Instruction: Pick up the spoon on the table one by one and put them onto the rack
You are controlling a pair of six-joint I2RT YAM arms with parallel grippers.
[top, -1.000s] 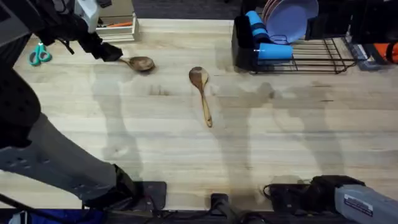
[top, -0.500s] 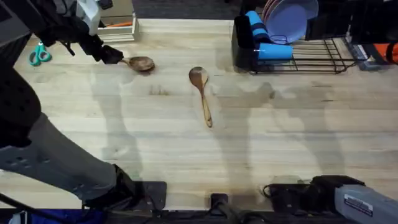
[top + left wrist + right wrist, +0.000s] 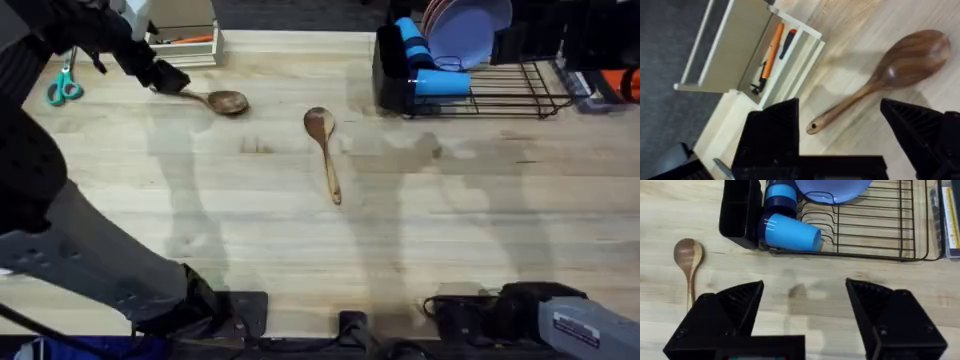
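Two brown wooden spoons lie on the table (image 3: pixel 420 220). One spoon (image 3: pixel 222 100) is at the far left, and its handle end (image 3: pixel 812 127) lies below the fingers of my open left gripper (image 3: pixel 165 78); they do not touch it. The other spoon (image 3: pixel 322 150) rests near the middle, also visible in the right wrist view (image 3: pixel 688 255). The black wire rack (image 3: pixel 500 88) with its black caddy (image 3: pixel 390 75) stands at the far right. My right gripper (image 3: pixel 805 315) hovers open over bare table in front of the rack (image 3: pixel 870 230), holding nothing.
Blue cups (image 3: pixel 428 62) and purple plates (image 3: pixel 465 25) sit in the rack. A pale wooden box (image 3: pixel 185 40) with pens stands just behind the left gripper. Teal-handled scissors (image 3: pixel 63 88) lie at the far left edge.
My left gripper has shifted a little farther back and left along the spoon's handle, uncovering more of it. Both spoons and the right arm have stayed put.
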